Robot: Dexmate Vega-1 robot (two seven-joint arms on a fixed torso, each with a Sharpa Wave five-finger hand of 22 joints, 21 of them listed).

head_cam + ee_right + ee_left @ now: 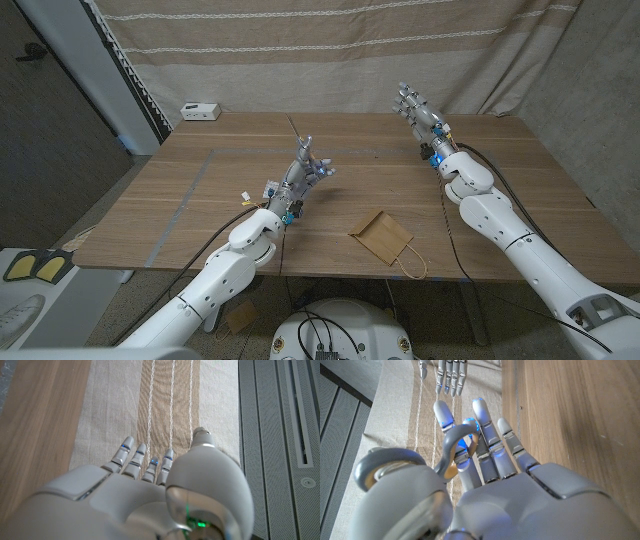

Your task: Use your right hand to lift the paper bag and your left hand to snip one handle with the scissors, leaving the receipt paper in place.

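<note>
Gripping scissors point(455, 452) in left hand point(305, 175), right hand point(418, 112) spread, paper bag point(381, 236) lying flat.

Left hand point(306, 172) grips scissors; right hand point(418, 112) raised, fingers extended.

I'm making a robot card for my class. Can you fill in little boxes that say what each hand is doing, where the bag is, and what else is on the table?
Left hand: raised above the middle of the wooden table, holding scissors with a grey handle loop
Right hand: up over the far right part of the table, fingers straight and apart, holding nothing
Paper bag: lying flat near the front edge, between the arms, untouched
Bag handle: sticking out toward the front edge
White box: far left corner
Receipt paper: cannot tell
</note>
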